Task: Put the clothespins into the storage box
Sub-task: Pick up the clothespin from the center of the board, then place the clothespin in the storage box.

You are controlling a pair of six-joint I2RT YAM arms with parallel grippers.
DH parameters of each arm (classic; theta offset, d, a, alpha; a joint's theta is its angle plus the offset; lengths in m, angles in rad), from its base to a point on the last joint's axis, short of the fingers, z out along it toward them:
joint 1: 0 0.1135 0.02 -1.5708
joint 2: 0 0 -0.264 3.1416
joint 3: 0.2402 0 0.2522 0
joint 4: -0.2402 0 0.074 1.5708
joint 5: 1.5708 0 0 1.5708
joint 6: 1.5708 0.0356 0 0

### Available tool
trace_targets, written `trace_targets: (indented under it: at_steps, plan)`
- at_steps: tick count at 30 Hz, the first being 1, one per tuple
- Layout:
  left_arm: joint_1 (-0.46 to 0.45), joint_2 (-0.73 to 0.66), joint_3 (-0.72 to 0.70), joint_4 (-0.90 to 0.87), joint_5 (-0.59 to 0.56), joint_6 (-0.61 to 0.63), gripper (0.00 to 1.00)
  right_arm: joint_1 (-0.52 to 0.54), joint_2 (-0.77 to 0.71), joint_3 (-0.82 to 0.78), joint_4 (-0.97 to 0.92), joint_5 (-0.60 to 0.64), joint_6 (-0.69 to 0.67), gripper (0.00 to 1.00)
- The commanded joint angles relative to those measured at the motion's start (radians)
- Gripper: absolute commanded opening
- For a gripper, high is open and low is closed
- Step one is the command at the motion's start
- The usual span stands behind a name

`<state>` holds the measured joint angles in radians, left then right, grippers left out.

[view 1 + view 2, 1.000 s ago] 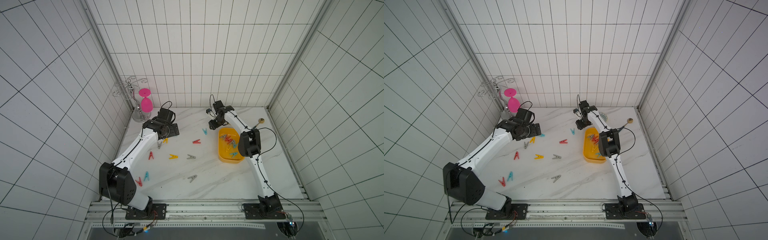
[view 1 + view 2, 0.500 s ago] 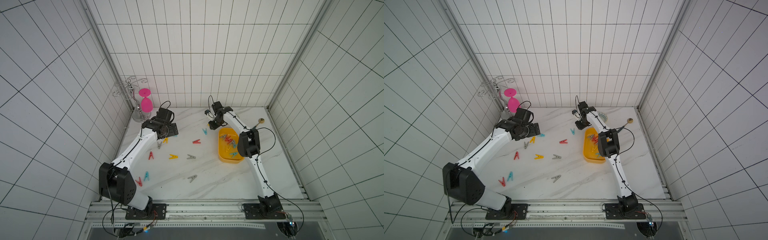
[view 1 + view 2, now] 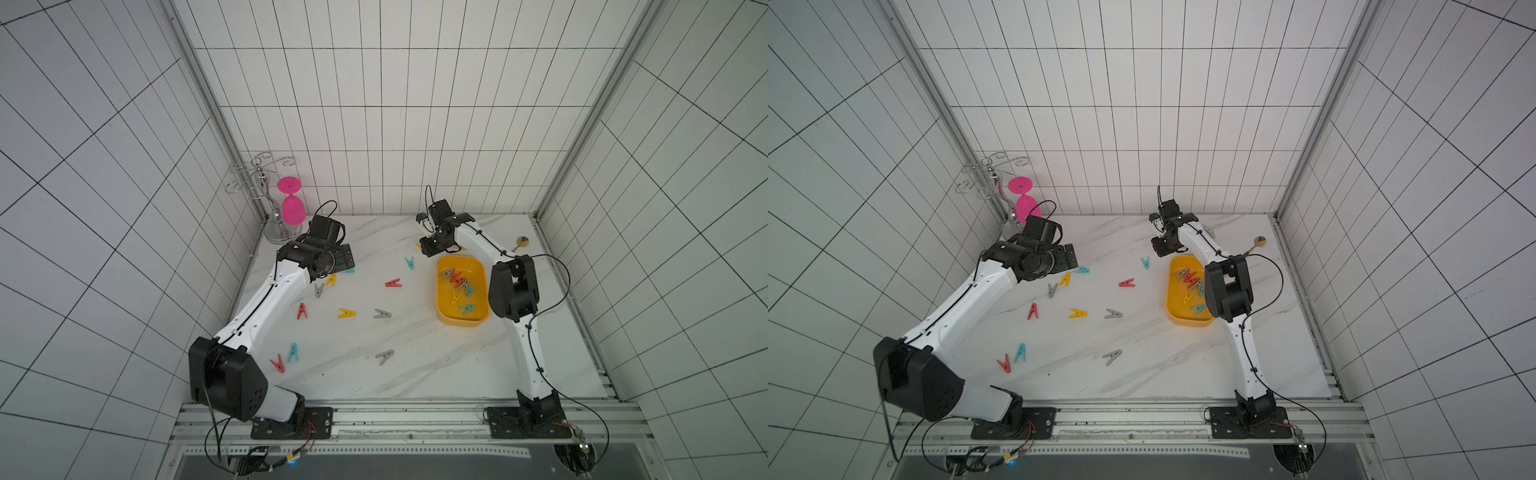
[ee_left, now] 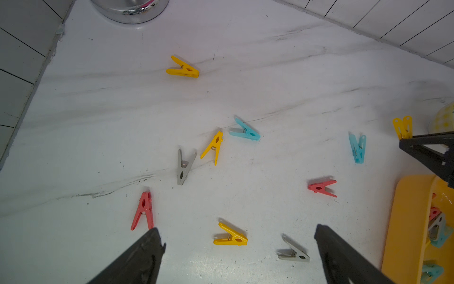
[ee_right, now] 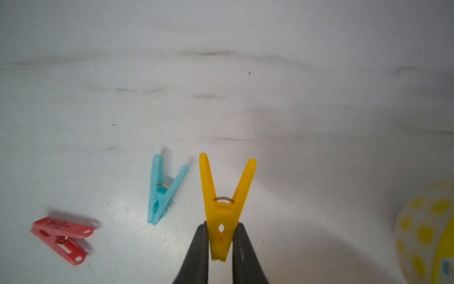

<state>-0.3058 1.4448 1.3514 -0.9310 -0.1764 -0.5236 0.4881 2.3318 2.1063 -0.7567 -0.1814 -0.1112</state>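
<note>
My right gripper (image 5: 221, 226) is shut on the narrow end of a yellow clothespin (image 5: 224, 196), its legs pointing away from the fingers, just above the table. A teal clothespin (image 5: 164, 191) and a red one (image 5: 61, 237) lie beside it. In both top views this gripper (image 3: 424, 248) (image 3: 1158, 248) is behind the yellow-orange storage box (image 3: 461, 325) (image 3: 1174, 309), which holds several clothespins. My left gripper (image 4: 237, 230) (image 3: 347, 261) is open above the table, with a yellow clothespin (image 4: 231, 238) and a grey one (image 4: 293, 252) between its fingers' line of sight. Several more clothespins (image 3: 346, 313) lie scattered on the marble.
A silver rack (image 3: 277, 232) with a pink glass (image 3: 291, 208) stands at the back left corner. A round patterned bowl (image 5: 427, 233) sits close to my right gripper. A small spoon (image 3: 521, 241) lies at the back right, near the wall.
My right gripper has closed on the yellow clothespin and lifted it slightly. The left arm has barely moved.
</note>
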Motion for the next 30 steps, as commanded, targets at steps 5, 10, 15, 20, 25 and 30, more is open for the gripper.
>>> trace_targets:
  at_steps: [5,10,15,20,25,30]
  plan:
    - [0.005,-0.064,-0.051,0.025,-0.06,0.0,0.98,0.023,-0.314,-0.279,0.062,0.015,0.165,0.12]
    - [0.005,-0.095,-0.077,0.045,-0.076,0.01,0.98,0.035,-0.542,-0.621,0.071,0.07,0.295,0.13]
    - [0.005,-0.111,-0.079,0.031,-0.063,0.01,0.98,0.045,-0.695,-0.866,0.076,0.14,0.337,0.13]
    - [0.002,-0.125,-0.083,0.031,-0.029,0.007,0.98,0.046,-0.711,-0.973,0.107,0.153,0.341,0.14]
    - [-0.001,-0.123,-0.078,0.018,-0.038,0.007,0.98,0.046,-0.622,-0.943,0.148,0.175,0.362,0.14]
    - [-0.001,-0.116,-0.078,0.016,-0.053,0.01,0.98,0.047,-0.553,-0.899,0.184,0.193,0.386,0.16]
